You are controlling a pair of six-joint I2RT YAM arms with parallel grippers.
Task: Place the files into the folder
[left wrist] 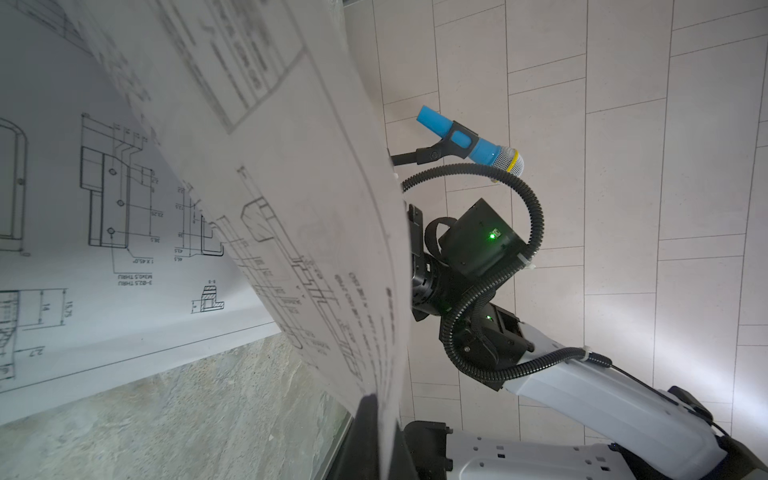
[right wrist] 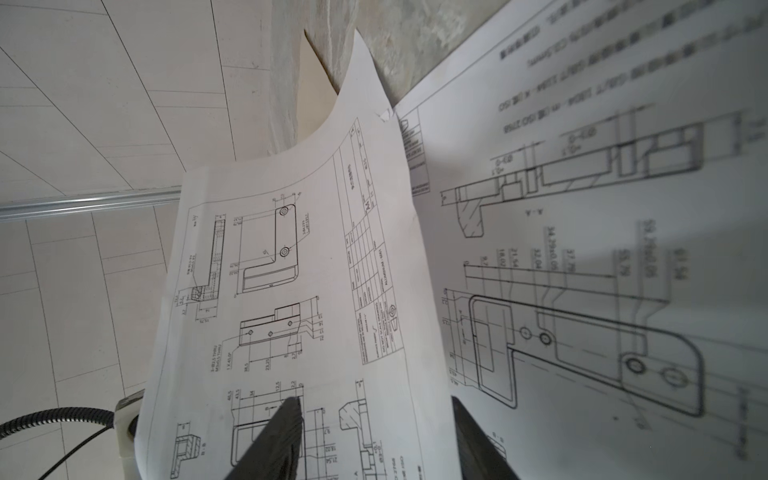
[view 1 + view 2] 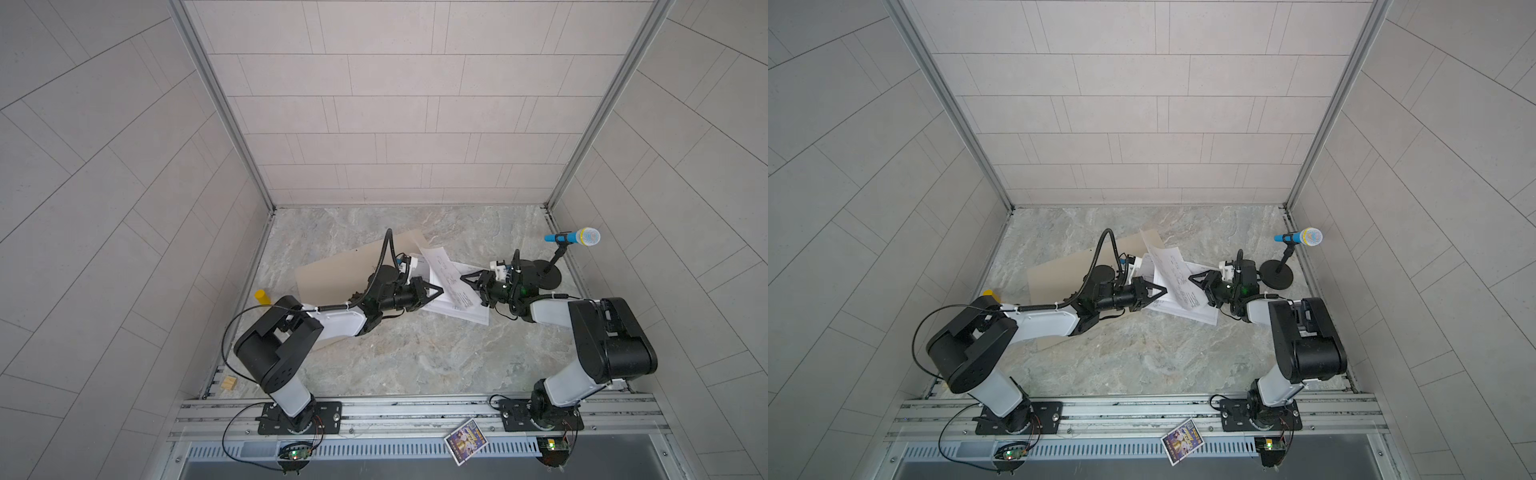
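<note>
Two arms and one lot of paper, entered by view.

Both top views: a flat tan cardboard folder (image 3: 332, 270) (image 3: 1059, 270) lies on the grey marbled tabletop (image 3: 415, 357) on the left arm's side, partly beneath that arm. Whether its cover stands open cannot be told. White paper files printed with black line drawings (image 3: 469, 313) (image 3: 1202, 316) lie just beside its right edge. One raised file (image 3: 436, 262) (image 3: 1167, 266) curls upward, its long axis running toward the back wall. The left gripper (image 3: 440, 290) (image 3: 1165, 290), fingers pressed together, pinches one edge. The right gripper (image 3: 467, 284) (image 3: 1196, 284) faces it from the opposite side. The folder lies leftward of both grippers, and the left arm is nearer. A blue toy microphone on a black stand (image 3: 573, 237) crowds the right rear. The front of the table has a small wooden block at its left corner.

Left wrist view: the raised file (image 1: 311, 208) rises from the pinch, above the flat files (image 1: 104, 249).

Right wrist view: the right fingers (image 2: 286, 432) are spread, straddling the raised file (image 2: 291, 270) without pinching it. A tan folder corner (image 2: 316, 70) shows beyond.
</note>
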